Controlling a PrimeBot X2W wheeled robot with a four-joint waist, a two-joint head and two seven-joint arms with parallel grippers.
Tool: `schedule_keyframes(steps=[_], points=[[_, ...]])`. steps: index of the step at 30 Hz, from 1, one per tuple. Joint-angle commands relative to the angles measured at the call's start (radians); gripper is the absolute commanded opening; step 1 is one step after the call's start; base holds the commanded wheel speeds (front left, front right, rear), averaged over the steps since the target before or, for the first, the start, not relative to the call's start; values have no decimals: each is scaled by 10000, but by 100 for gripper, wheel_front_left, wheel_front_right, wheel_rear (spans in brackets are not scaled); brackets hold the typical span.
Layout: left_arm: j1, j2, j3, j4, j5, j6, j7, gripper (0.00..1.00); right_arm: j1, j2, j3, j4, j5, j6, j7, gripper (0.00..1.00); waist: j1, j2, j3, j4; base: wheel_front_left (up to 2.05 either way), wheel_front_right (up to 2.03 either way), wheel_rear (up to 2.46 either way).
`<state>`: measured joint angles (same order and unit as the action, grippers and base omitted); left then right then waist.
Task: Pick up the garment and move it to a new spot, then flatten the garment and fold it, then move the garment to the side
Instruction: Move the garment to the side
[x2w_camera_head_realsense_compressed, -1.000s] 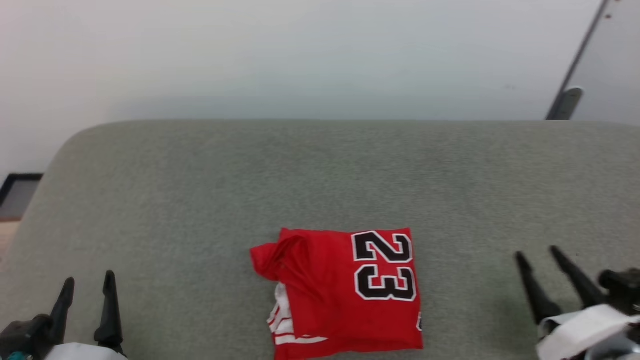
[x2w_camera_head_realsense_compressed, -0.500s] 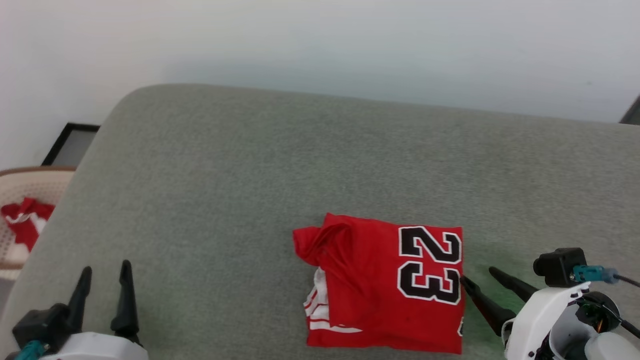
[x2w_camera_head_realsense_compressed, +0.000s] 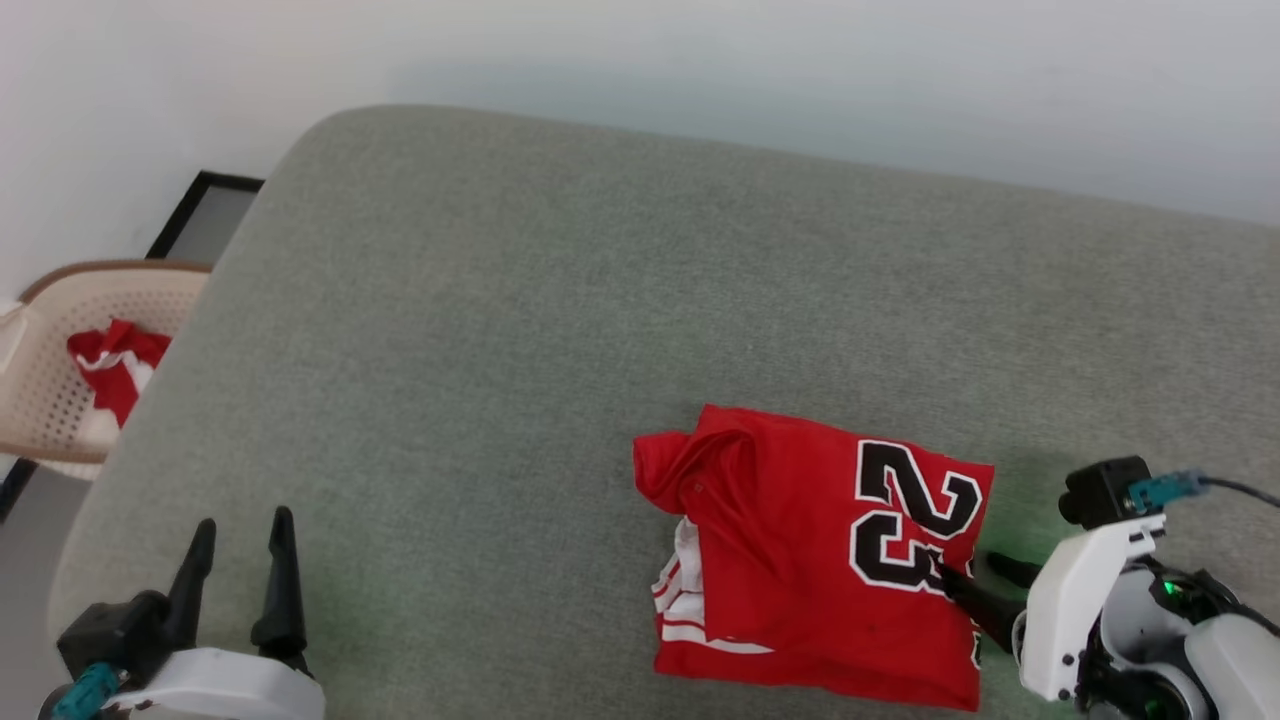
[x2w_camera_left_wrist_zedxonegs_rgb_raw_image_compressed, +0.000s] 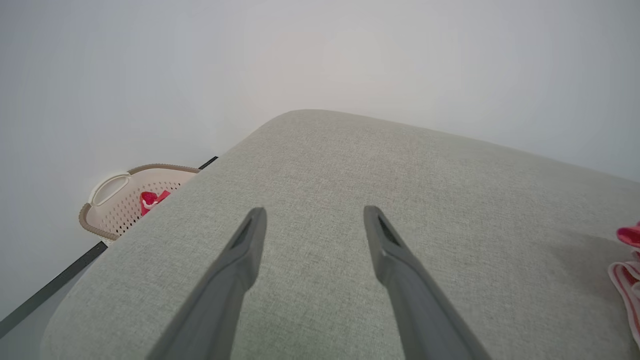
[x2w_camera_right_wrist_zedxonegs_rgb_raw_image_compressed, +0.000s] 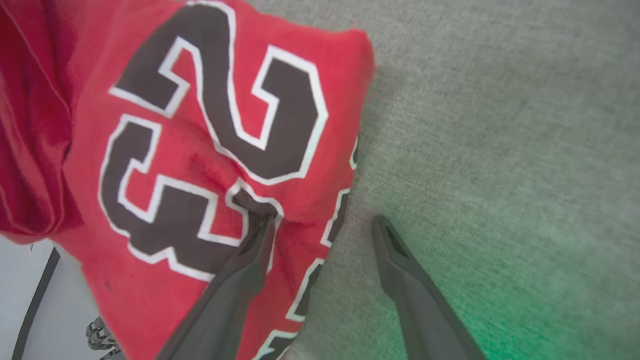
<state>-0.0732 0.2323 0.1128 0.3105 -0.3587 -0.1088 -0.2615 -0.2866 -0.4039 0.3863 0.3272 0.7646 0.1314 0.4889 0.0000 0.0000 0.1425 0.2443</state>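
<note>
One right tool (x2w_camera_right_wrist_zedxonegs_rgb_raw_image_compressed: 322, 220) finger (x2w_camera_right_wrist_zedxonegs_rgb_raw_image_compressed: 240, 280) over garment (x2w_camera_right_wrist_zedxonegs_rgb_raw_image_compressed: 200, 165)

The garment (x2w_camera_head_realsense_compressed: 800, 560) lies on the padded surface (x2w_camera_head_realsense_compressed: 560, 300), in its near right part as the head view shows it; a sleeve pokes out from under the top layer on the garment's left side; the right gripper (x2w_camera_head_realsense_compressed: 965, 565) sits at the garment's right edge, one finger on the number print, the other over the bare surface just beside that edge; the left gripper (x2w_camera_head_realsense_compressed: 244, 520) hangs over the near left corner, well apart from the garment; a basket (x2w_camera_head_realsense_compressed: 40, 420) stands off the surface's left edge, lower down, with a cloth (x2w_camera_head_realsense_compressed: 115, 365) in it; a framed panel (x2w_camera_head_realsense_compressed: 205, 215) lies behind the basket; a wall (x2w_camera_head_realsense_compressed: 700, 50) rises behind the surface.
</note>
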Motion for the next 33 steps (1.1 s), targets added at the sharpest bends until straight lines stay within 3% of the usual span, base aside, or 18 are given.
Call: schedule_keyframes(steps=[1, 3, 5, 19, 33], points=[[-98, -35, 41, 40, 60, -62, -41, 100, 65, 194, 67, 294, -7, -17, 315, 100, 0, 0, 140, 138, 0, 0, 0], [-142, -79, 59, 74, 93, -85, -41, 100, 16, 315, 149, 411, -34, -17, 651, 100, 0, 0, 174, 184, 0, 0, 0], [-175, -108, 87, 107, 125, -98, -41, 100, -3, 355, 169, 420, -112, -18, 832, 0, 0, 0, 189, 215, 0, 0, 0], [-318, -218, 220, 47, 382, -175, -41, 100, -273, -71, -942, -716, -906, -19, 1056, 0, 0, 0, 220, -138, 0, 0, 0], [-1241, -106, -484, 80, 654, -212, -41, 100, -940, -1587, -1869, -1961, -1804, -19, 1694, 0, 0, 0, 537, -1022, 0, 0, 0]])
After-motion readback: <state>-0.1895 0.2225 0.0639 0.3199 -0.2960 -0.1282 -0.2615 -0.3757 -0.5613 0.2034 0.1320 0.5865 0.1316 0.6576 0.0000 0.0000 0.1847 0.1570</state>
